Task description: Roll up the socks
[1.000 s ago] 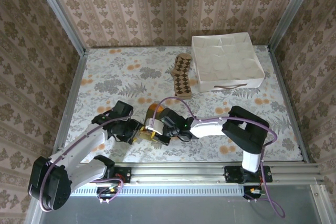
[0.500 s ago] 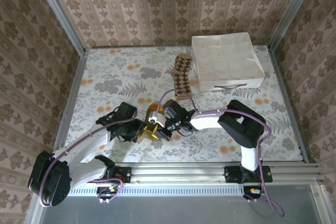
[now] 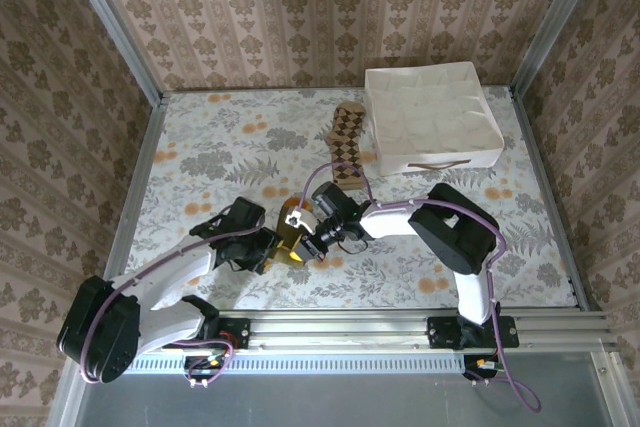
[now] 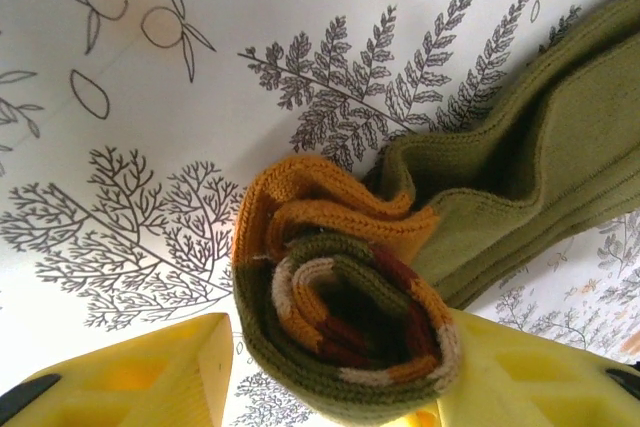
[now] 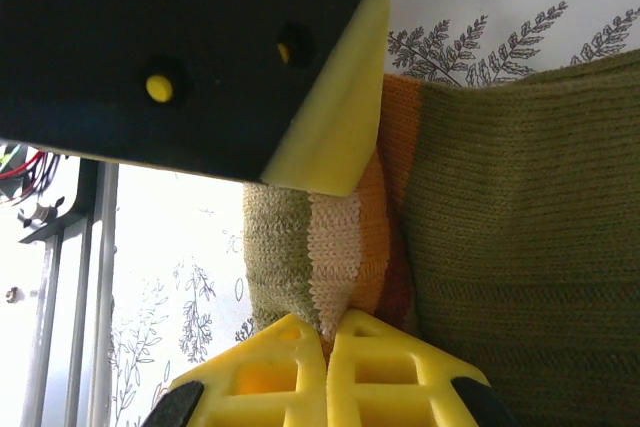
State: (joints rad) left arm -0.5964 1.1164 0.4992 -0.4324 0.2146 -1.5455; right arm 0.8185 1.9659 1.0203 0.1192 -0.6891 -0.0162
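Counter (image 3: 200, 147) with a floral print carries everything. White box (image 3: 432, 117) stands at its far right corner. Both arms reach to one spot well apart from the box, nearer than it and to its left. The right arm (image 3: 455, 237) bends in from the near side of the box, and the left arm (image 3: 160, 282) comes from farther left.

Argyle sock (image 3: 346, 145) lies flat and unrolled just beside the box's left wall, running along it. Green sock (image 4: 560, 177) sits where the arms meet, nearer than the box and left of it, well apart from the argyle sock. One end of it is wound into a loose coil, with orange, cream and red bands spiralling inside. The rest trails flat on the counter away from that end.

Left fingers (image 4: 150, 372) stand on either side of the coiled end but do not yet clamp it between them. Right fingers (image 5: 390, 362) are pressed together, their tips against the striped part of the green sock. Whether any fabric is nipped between them I cannot tell.
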